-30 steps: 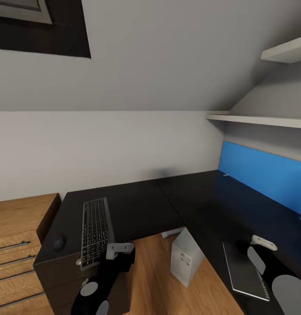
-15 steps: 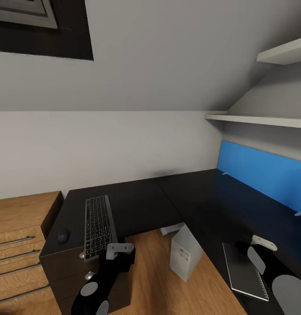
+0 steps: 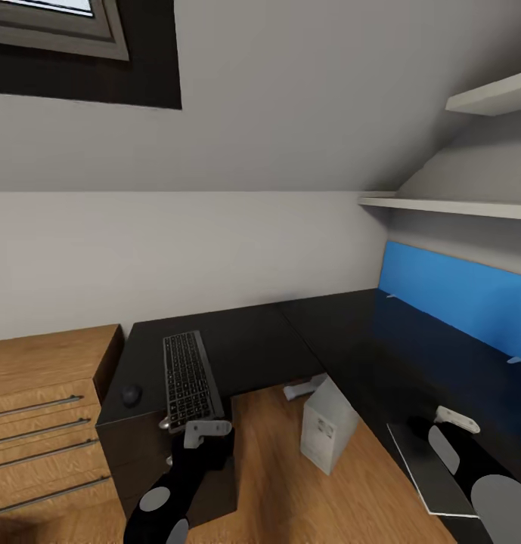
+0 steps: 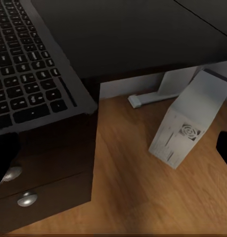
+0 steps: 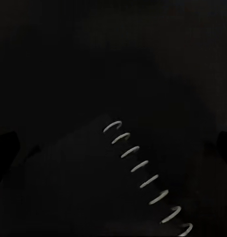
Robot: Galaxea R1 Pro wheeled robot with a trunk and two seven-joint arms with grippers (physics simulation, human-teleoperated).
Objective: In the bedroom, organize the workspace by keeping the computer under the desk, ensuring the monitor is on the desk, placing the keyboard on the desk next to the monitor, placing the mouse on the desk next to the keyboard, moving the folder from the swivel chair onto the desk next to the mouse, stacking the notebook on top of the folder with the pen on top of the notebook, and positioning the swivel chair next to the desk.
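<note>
Hovering: R tool (image 3: 441, 418) over notebook (image 3: 430, 472) | both tools' state unclear

Both arms reach forward and low in the head view. The left arm (image 3: 173, 483) is black with grey round joint covers and rises from the bottom edge; its grey wrist bracket sits at its far end, and the left hand (image 3: 207, 432) is mostly hidden beyond it. The right arm (image 3: 472, 472) comes in from the lower right corner, with a light bracket at its wrist. Whether either hand is open or closed cannot be told.
</note>
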